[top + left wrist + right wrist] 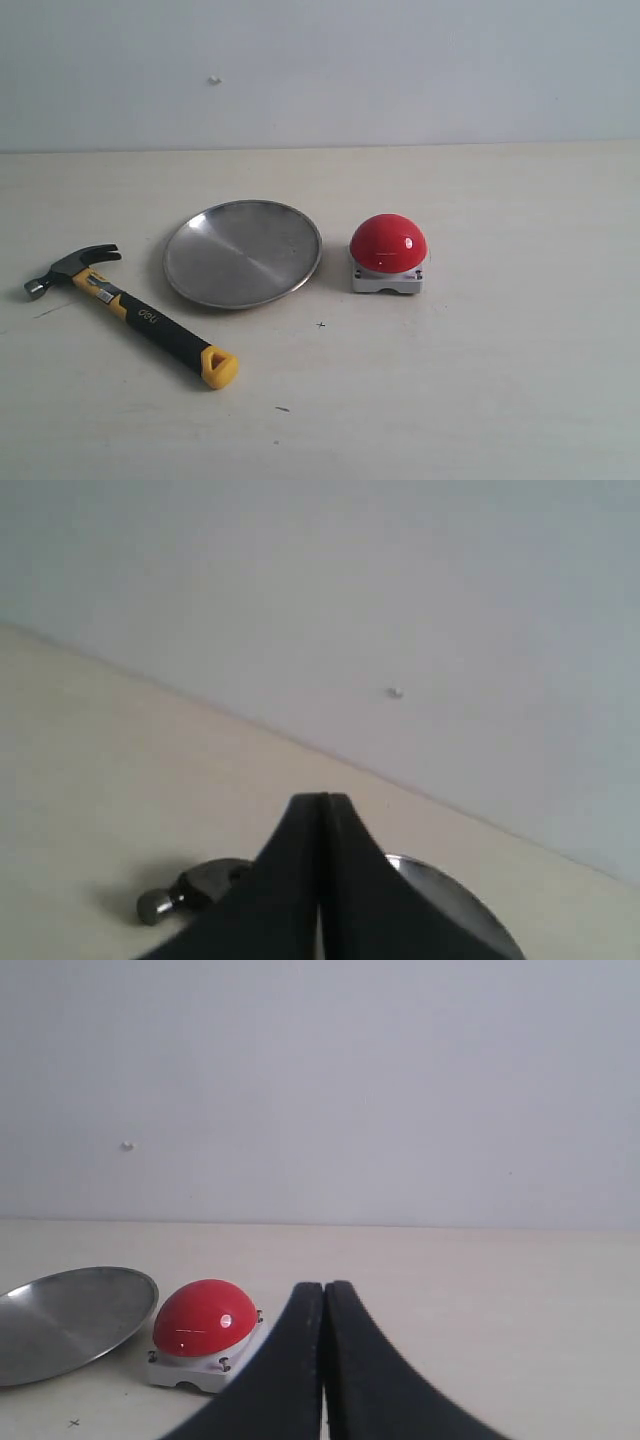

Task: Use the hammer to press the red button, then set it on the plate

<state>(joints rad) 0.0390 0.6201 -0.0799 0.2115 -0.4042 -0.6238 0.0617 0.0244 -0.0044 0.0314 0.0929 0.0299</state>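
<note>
The hammer (pixel 130 312) lies flat on the table at the left, dark head toward the far left, yellow handle end toward the front. The silver plate (pixel 243 252) sits in the middle. Right of it stands the red button (pixel 388 244) on its grey base. No arm shows in the exterior view. In the left wrist view my left gripper (pixel 321 800) is shut with nothing in it; the hammer head (pixel 185 890) and the plate rim (pixel 440 885) peek out past its black fingers. My right gripper (pixel 324 1286) is shut and empty, with the red button (pixel 205 1318) and plate (pixel 70 1318) beyond it.
The pale table (pixel 480 380) meets a plain light wall (pixel 320 70) at the back. A small mark (pixel 214 80) sits on the wall. Tiny dark specks (pixel 321 324) dot the tabletop in front of the plate.
</note>
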